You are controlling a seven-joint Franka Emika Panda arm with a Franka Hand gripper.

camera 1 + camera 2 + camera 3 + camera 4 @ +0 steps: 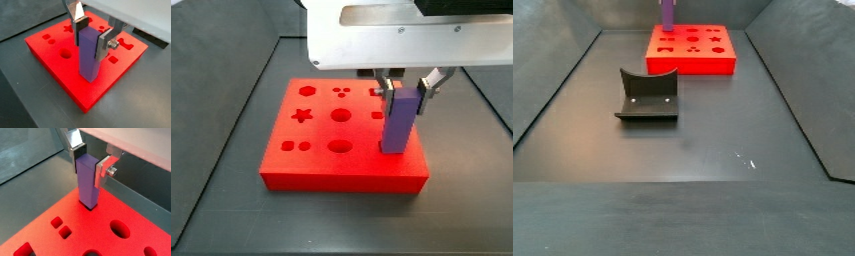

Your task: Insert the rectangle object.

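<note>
In a wrist view we see the gripper [94,31] above the red board [73,85], its two silver fingers [105,44] pressed against opposite faces of the rectangle object [89,54], so it is closed on that purple block near its upper end. The block stands upright, long axis vertical, with its lower end at the board's surface near one edge; we cannot tell whether it is in a slot or only resting on top. Shaped holes lie across the rest of the board, apart from the block. In a wrist view from the opposite side, the gripper [91,157] clamps the same block [87,183] at the top, and its foot meets the board [80,225] close to the edge, with round and square holes well apart from it. In a side view the gripper [406,84] hangs under the white wrist housing and the block [401,122] stands straight at the board's [325,165] right part, near its right edge; bare dark floor surrounds the board. In a side view from afar, the board [692,56] sits at the far end, only the block's lower part [668,15] shows at the picture's top edge, and the dark grey curved holder [647,96] stands nearer, left of centre, well apart, with open floor [714,180] nearer.
</note>
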